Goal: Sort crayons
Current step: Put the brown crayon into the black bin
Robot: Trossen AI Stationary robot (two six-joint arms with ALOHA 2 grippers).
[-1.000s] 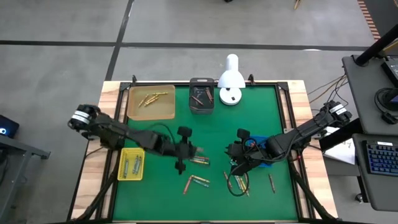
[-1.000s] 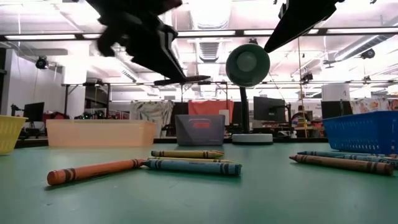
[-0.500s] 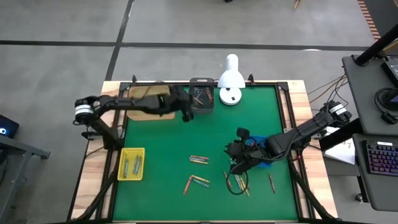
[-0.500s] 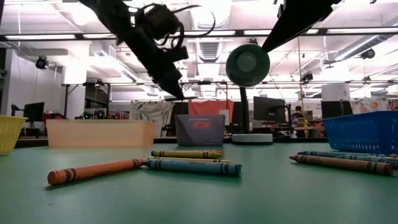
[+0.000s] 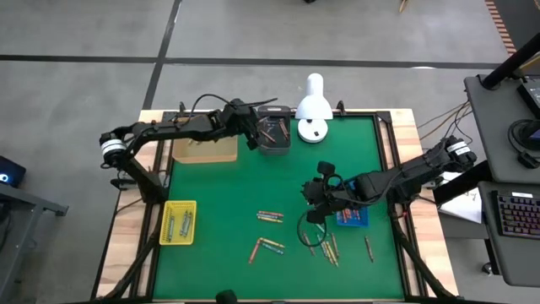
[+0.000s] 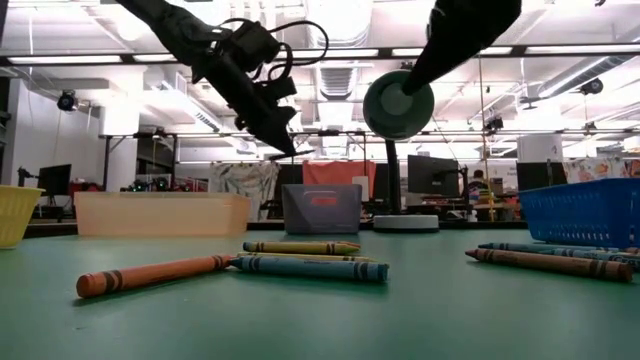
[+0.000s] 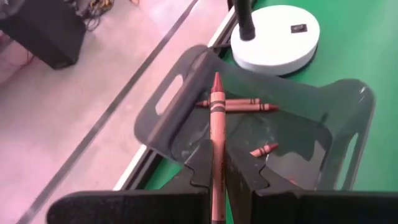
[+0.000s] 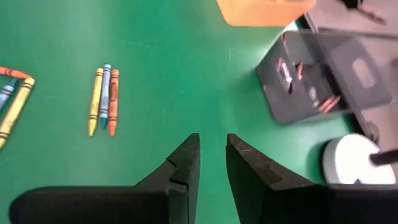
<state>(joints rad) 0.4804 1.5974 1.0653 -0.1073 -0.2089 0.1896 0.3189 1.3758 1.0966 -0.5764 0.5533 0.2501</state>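
My left gripper (image 5: 253,135) is at the table's far side, shut on a red crayon (image 7: 217,118) whose tip points out over the grey tray (image 5: 273,135). That tray holds a few red crayons (image 7: 239,105). My right gripper (image 5: 314,196) hangs over the middle right of the table beside the blue tray (image 5: 352,217). Its fingers are a little apart and empty in its wrist view (image 8: 212,146). Loose crayons lie flat on the green mat: three side by side (image 5: 270,217), a group (image 5: 266,247), and another group (image 5: 327,249). My left gripper pinches the red crayon's back half (image 7: 216,163) between its two fingers. The crayon lies along the fingers, and its butt end reaches back between them. Its pointed front half sticks out ahead over the grey tray, lifted clear of everything.
An orange tray (image 5: 205,139) with yellowish crayons is at the far left. A yellow tray (image 5: 178,222) with crayons is at the near left. A white desk lamp (image 5: 313,110) stands right of the grey tray. A single crayon (image 5: 368,247) lies near the right edge.
My left gripper has carried the red crayon from the middle of the table up and toward the far edge, stopping by the grey tray. My right gripper has moved from the near side of the blue tray toward the far edge, a little to the left.
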